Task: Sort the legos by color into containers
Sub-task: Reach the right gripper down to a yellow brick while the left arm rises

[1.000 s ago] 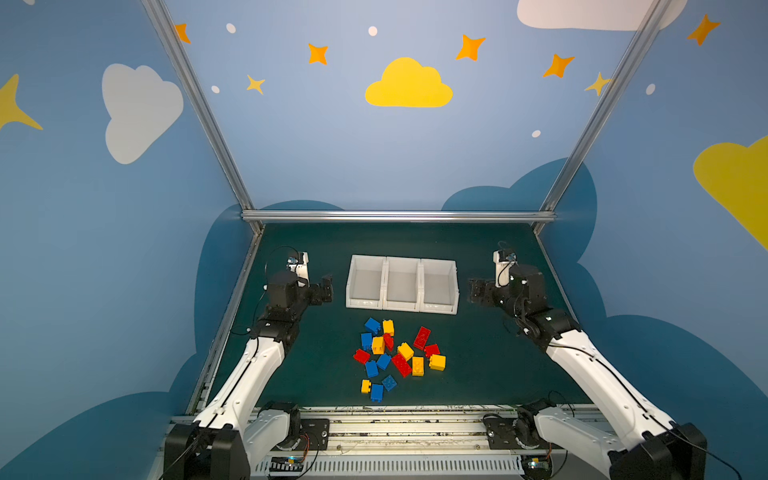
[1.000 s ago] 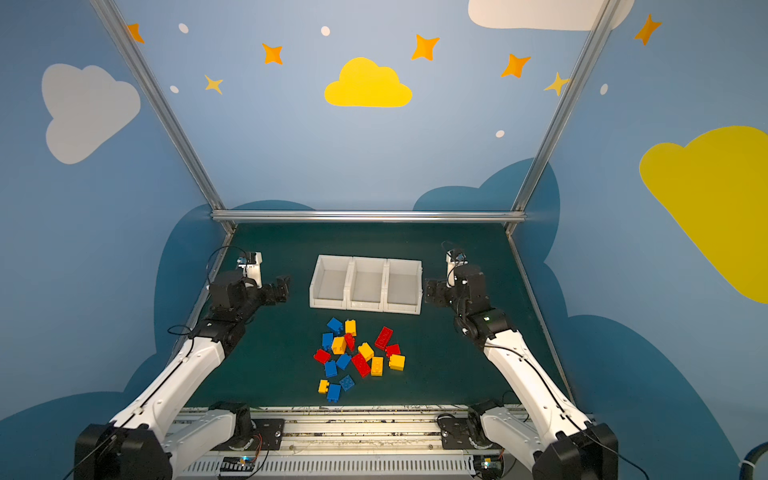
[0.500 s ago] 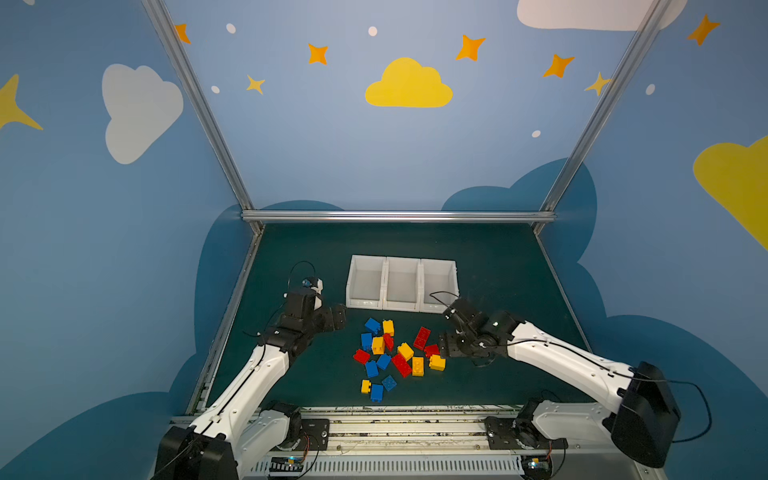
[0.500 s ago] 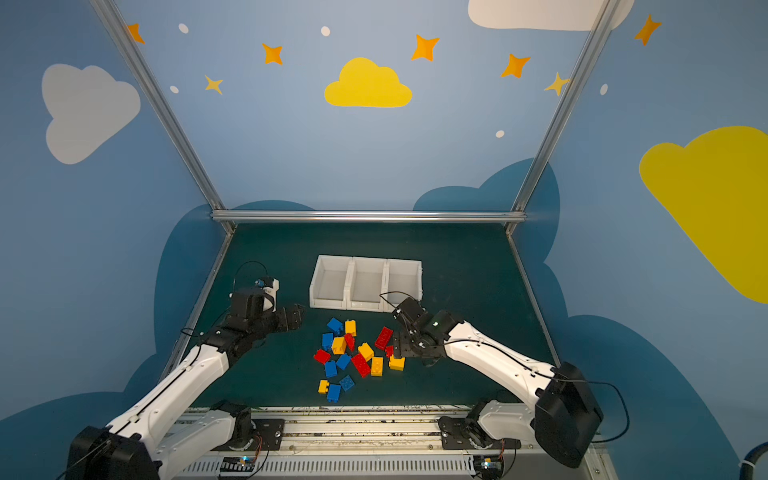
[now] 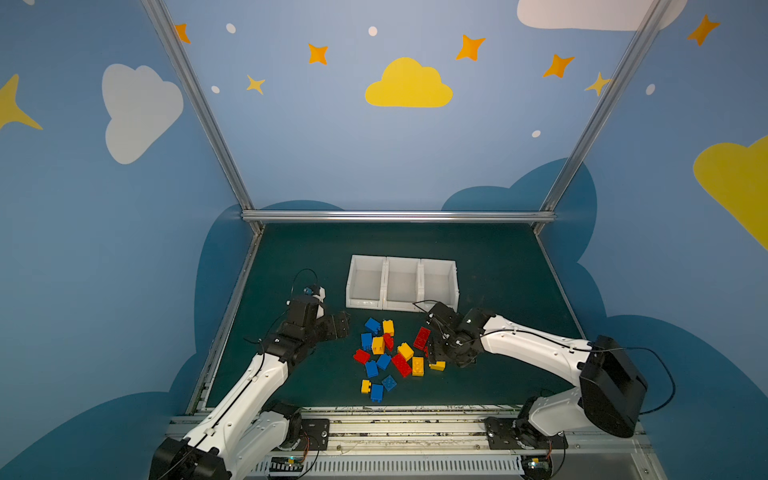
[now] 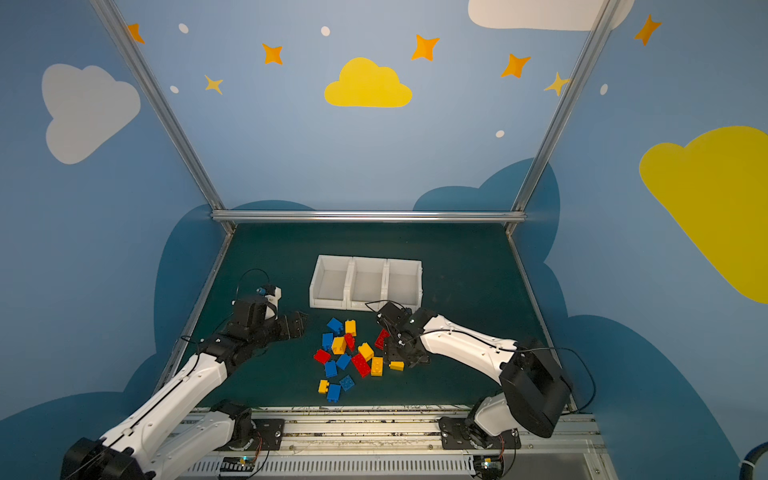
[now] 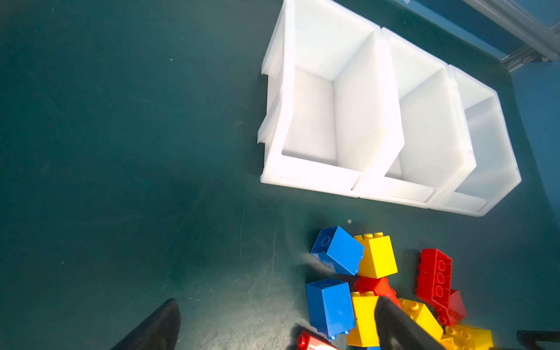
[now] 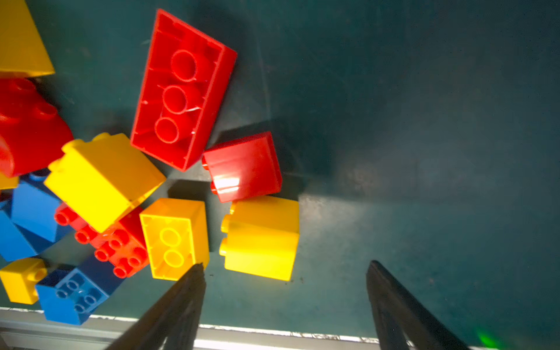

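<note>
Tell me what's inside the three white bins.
Nothing visible: all three containers show bare white floors in both top views and the left wrist view. Their front walls hide a strip of floor; visible legos lie on the mat.

The table [image 5: 498, 270] has a dark green top. Three white bins [image 5: 384, 286], joined in a row, stand on it. Near the bins lies a loose heap of red, blue and yellow bricks [image 5: 382, 360]. A long red brick [image 5: 422, 337] shows its hollow underside.
</note>
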You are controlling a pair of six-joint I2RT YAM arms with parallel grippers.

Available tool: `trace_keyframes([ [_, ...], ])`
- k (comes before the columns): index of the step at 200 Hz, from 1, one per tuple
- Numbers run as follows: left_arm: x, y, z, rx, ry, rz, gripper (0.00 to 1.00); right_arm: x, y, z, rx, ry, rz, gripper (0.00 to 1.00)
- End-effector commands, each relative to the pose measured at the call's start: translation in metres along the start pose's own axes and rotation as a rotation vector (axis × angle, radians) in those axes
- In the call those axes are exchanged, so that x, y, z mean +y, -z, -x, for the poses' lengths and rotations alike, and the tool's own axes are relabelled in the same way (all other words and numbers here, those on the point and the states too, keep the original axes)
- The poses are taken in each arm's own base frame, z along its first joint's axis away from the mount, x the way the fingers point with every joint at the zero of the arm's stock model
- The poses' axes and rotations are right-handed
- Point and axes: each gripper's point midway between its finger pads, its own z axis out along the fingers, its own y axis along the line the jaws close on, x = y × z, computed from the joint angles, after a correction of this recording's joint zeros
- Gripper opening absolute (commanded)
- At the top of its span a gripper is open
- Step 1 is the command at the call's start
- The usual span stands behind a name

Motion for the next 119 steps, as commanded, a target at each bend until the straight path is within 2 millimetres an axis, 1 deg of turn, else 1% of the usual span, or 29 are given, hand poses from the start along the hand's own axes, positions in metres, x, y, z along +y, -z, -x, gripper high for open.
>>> trace_keyframes([
  [1, 0.0, -0.001, -0.009, 0.024, 0.015, -0.012, 1.0, 0.008, 0.0, 0.003, -0.001, -0.009, 0.015, 0.83],
  [21, -0.001, -0.003, -0.011, 0.027, 0.025, -0.017, 1.0, 0.011, -0.004, 0.005, 0.007, -0.003, 0.01, 0.81],
  [52, -0.002, -0.003, -0.013, 0.037, 0.029, -0.02, 1.0, 0.013, -0.013, 0.005, 0.029, -0.007, 0.003, 0.74],
  [69, 0.0, -0.003, -0.013, 0.04, 0.035, -0.013, 1.0, 0.011, -0.017, 0.006, 0.036, -0.019, 0.002, 0.72],
  [119, 0.0, -0.004, -0.013, 0.044, 0.039, -0.007, 1.0, 0.007, -0.024, 0.005, 0.053, -0.032, 0.007, 0.58],
])
